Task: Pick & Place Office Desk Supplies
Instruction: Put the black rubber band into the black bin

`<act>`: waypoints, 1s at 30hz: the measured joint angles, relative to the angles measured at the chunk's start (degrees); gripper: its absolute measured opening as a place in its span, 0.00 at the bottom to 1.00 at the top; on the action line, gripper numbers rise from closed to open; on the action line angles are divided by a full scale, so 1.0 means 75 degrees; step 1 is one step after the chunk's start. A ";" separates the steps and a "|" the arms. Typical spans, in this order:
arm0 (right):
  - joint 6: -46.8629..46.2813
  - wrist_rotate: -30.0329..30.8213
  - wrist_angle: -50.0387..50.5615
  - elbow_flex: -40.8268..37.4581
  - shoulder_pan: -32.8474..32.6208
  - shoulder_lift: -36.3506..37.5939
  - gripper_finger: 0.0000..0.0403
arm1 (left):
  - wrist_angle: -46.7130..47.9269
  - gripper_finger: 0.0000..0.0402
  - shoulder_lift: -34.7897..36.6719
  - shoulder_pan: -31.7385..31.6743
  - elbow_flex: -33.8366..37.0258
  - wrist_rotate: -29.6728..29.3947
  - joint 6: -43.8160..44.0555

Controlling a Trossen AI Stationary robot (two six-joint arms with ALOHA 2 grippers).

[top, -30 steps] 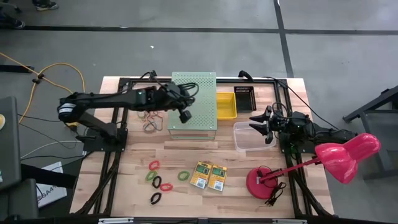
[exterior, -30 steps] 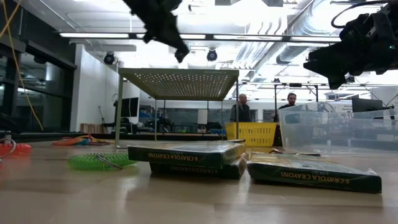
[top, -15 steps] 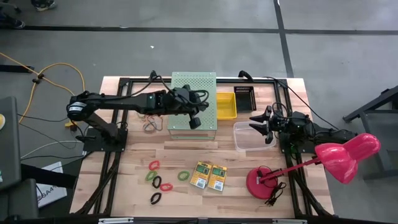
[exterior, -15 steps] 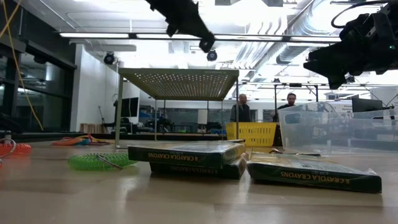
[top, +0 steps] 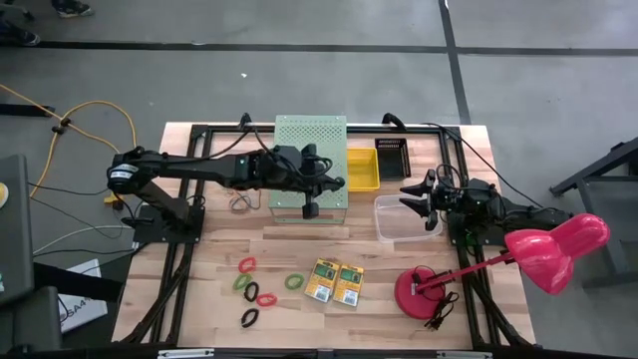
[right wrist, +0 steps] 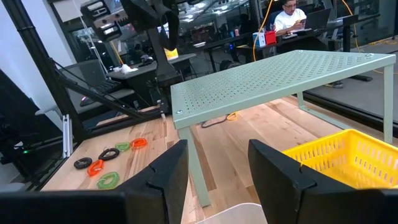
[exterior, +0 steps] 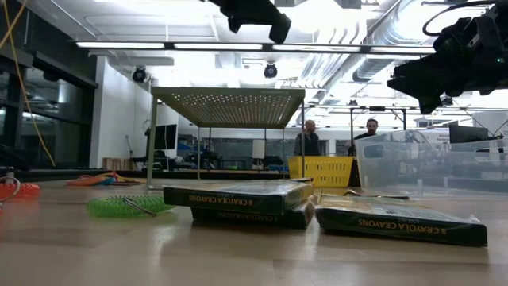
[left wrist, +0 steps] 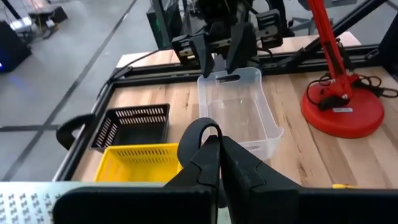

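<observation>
above the pale-green perforated shelf (top: 310,165), the left gripper (top: 308,208) clenches a black band loop (left wrist: 200,130); a snag could pull it free. right gripper (top: 413,193) waits spread over the clear bin (top: 383,223), crayon boxes (top: 334,282) untouched near front.

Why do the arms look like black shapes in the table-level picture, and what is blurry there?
Low view: bright ceiling lights behind silhouette the left gripper and right gripper; the near wooden table is soft, while the crayon boxes are sharper. High view: evenly lit, shadows faint.
</observation>
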State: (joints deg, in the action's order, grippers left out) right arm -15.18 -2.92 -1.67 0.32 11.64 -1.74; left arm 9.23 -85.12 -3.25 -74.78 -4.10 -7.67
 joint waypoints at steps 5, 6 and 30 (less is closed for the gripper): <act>-0.0003 -0.0001 -0.0021 -0.0001 -0.0002 0.0000 0.39 | -0.0206 0.00 0.0000 -0.0094 0.0000 0.0020 -0.0133; -0.0003 -0.0003 -0.0021 -0.0001 -0.0001 0.0000 0.39 | -0.0236 0.00 0.0000 -0.0139 0.0000 0.0029 -0.0133; 0.0198 -0.0691 -0.2620 -0.0003 -0.0003 -0.1263 0.39 | -0.0467 0.00 0.0000 -0.0711 0.0003 0.1170 0.0453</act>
State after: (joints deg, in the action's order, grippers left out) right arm -13.70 -8.10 -21.32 0.30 11.62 -11.21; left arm 5.73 -85.12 -8.58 -74.76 4.67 -4.27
